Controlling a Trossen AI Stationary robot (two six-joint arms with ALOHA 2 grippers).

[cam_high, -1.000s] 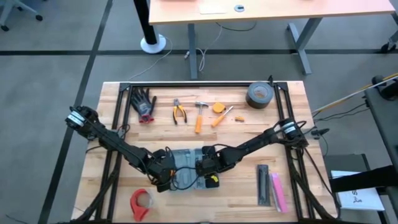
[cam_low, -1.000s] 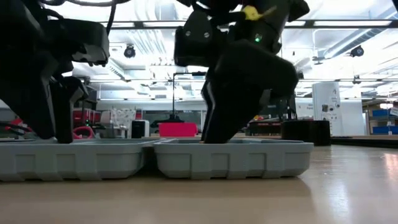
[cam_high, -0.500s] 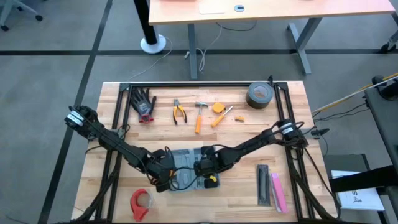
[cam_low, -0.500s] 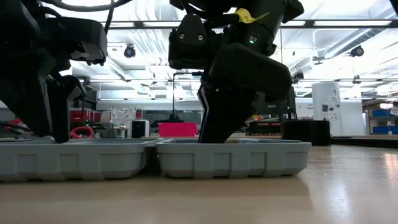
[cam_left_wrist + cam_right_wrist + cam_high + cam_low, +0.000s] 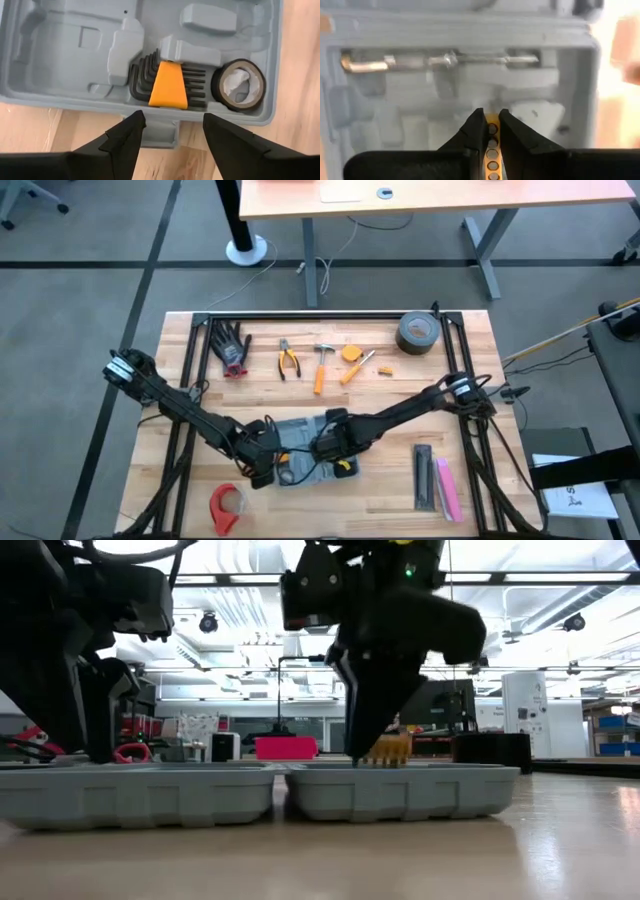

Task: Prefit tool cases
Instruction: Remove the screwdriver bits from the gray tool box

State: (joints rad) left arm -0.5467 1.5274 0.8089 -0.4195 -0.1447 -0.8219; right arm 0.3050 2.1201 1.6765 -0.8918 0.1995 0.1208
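Right tool [image 5: 490, 131] pinching yellow bit strip [image 5: 492, 150], tool case [image 5: 300, 442] open flat, apparently left-right

Wood table [image 5: 470, 380], case [image 5: 300, 430], tools, tape [image 5: 417, 332]

Both dark arms stretch inward from the table's sides, their wrists low and near each other at its middle. The left gripper [image 5: 170, 122] points down with fingers spread wide; the right gripper [image 5: 490, 125] has its fingers nearly together, pinching a yellow strip.
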